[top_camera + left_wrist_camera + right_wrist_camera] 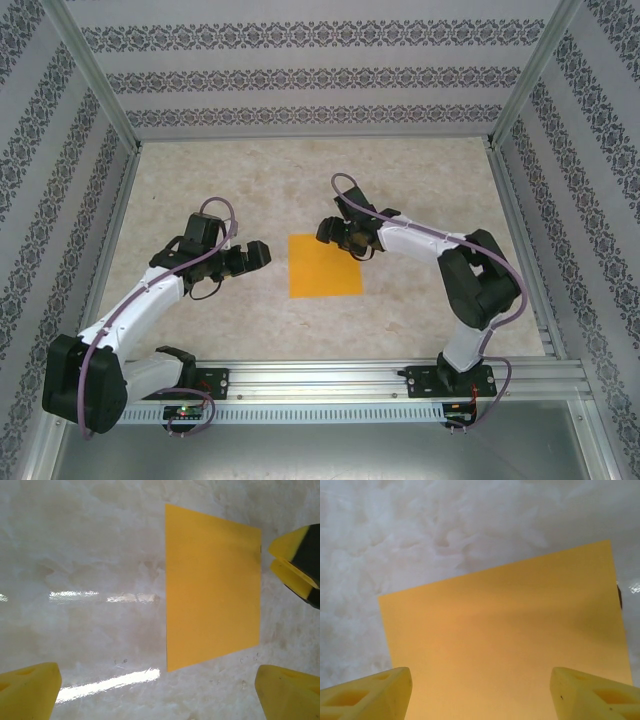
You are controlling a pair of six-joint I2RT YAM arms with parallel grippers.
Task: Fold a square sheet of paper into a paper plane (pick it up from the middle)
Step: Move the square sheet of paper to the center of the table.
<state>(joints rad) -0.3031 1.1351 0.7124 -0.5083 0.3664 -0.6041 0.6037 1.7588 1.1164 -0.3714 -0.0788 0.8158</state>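
Observation:
The square sheet of paper (323,266) is a plain orange-yellow square lying flat and uncreased on the pale marbled table. My left gripper (262,255) sits just left of it, open, its yellow fingertips (27,690) wide apart over bare table. In the left wrist view the sheet (212,585) lies ahead and to the right. My right gripper (340,235) hovers at the sheet's far right corner, open. In the right wrist view its fingertips (367,695) straddle the sheet (505,640) with nothing between them. The right gripper's fingers (295,562) also show past the sheet's edge.
Patterned walls (320,80) and aluminium posts (95,75) enclose the table on three sides. A metal rail (380,385) carrying both arm bases runs along the near edge. Bare tabletop (300,180) surrounds the sheet.

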